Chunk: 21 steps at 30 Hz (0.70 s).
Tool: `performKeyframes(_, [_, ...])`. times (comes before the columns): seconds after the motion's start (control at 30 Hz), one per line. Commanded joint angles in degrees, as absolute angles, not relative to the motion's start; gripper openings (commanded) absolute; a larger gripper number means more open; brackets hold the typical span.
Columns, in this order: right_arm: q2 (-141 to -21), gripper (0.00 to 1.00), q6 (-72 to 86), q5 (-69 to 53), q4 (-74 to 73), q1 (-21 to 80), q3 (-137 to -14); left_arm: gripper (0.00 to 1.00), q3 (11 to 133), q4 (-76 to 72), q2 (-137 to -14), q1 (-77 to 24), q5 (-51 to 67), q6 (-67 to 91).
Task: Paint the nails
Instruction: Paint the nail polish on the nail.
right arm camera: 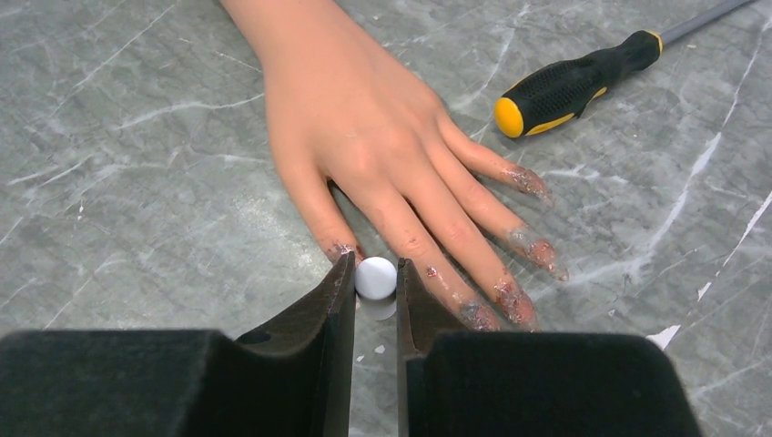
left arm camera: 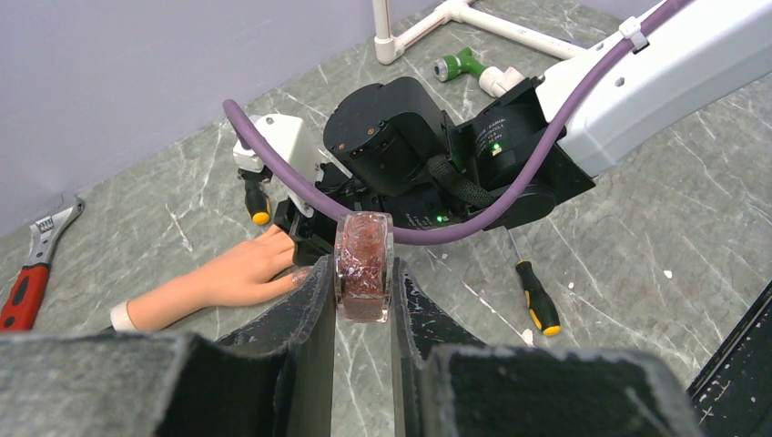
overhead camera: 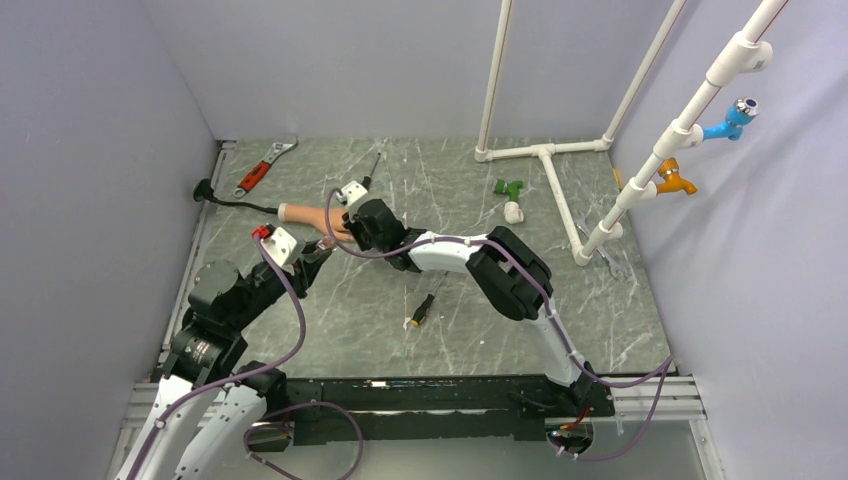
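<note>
The right tool (right arm camera: 375,275) is clamped shut on a small white knob (right arm camera: 375,279), poised between the thumb tip and the neighbouring finger of the mannequin hand (right arm camera: 364,137), which lies palm down with fingers spread on the grey marbled worktop (right arm camera: 137,182). The nails (right arm camera: 535,248), at the ends of those fingers, are smeared with glittery reddish-silver flecks that spill onto the surrounding skin. The left tool (left arm camera: 362,273) grips a small clear bottle (left arm camera: 362,255) of reddish glittery contents, held upright just on the near side of the hand's fingertips, with the right arm's black wrist (left arm camera: 391,137) hanging over them. A black-and-yellow screwdriver (right arm camera: 564,86) lies just beside the hand's outermost finger, not touching it; a second screwdriver (overhead camera: 421,309) rests well apart from the hand, toward the arms' bases. A red-handled wrench (overhead camera: 265,166) lies beyond the hand's white wrist cuff (left arm camera: 120,316), toward the back wall, and a white pipe frame (overhead camera: 545,152) with a green fitting (overhead camera: 510,187) stands well off to the hand's fingertip side
</note>
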<state>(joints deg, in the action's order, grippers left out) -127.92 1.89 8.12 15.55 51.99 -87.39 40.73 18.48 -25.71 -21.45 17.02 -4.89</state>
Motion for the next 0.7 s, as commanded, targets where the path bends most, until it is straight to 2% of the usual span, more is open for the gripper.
performKeyframes(0.0, [-125.14,0.0,1.03,8.75,18.22,52.56,-89.03,0.0,42.07,16.55,-25.75,-21.15,16.57,-4.57])
performKeyframes(0.67, [-128.83,0.0,3.34,6.81,18.24,53.35,-93.87,0.0,42.01,16.64,-26.04,-21.16,16.13,-4.66])
